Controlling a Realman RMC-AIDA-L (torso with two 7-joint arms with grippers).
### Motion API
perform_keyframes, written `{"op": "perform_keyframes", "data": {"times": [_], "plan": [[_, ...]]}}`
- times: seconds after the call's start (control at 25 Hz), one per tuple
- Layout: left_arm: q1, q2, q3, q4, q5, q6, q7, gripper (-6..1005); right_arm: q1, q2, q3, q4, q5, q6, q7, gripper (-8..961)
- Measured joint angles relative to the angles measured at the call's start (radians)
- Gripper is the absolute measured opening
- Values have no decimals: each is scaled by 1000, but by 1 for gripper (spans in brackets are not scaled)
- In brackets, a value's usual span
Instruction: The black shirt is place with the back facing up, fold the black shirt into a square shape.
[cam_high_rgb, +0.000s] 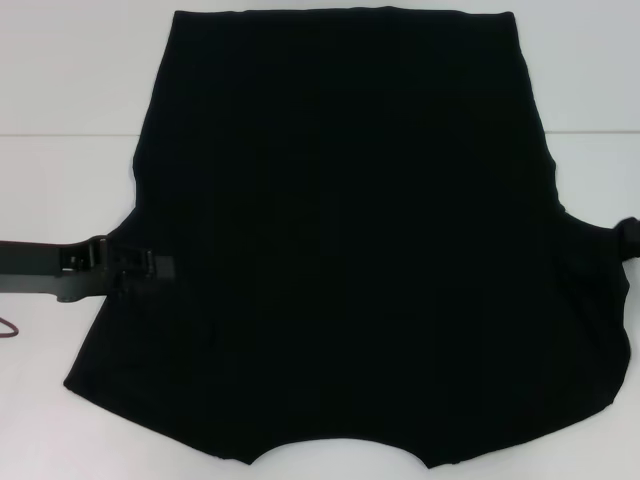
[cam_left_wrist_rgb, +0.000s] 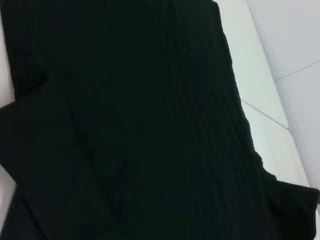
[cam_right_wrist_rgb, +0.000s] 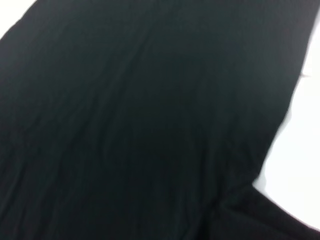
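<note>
one black shirt (cam_high_rgb: 350, 240) lies flat lengthwise, collar nearest the robot, left end effector (cam_high_rgb: 140, 265) at its edge, grip unclear.

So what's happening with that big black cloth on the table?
It is a black shirt spread flat on a white table, waiting to be folded into a square. The robot's left tool sits at the shirt's left edge, near the sleeve. The right tool barely shows at the opposite edge. No fold is made yet.
</note>
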Motion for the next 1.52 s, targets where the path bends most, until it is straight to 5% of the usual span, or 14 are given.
{"op": "perform_keyframes", "data": {"times": [0.4, 0.96, 1.52], "plan": [[6, -6, 0, -7, -6, 1, -2, 332, 29, 8, -58, -17, -54, -5, 12, 0], [6, -6, 0, -12, -8, 2, -1, 332, -40, -13, 89, -54, -65, -3, 59, 1], [6, -7, 0, -12, -8, 1, 1, 332, -4, 1, 93, -55, -56, -2, 36, 0]]}}
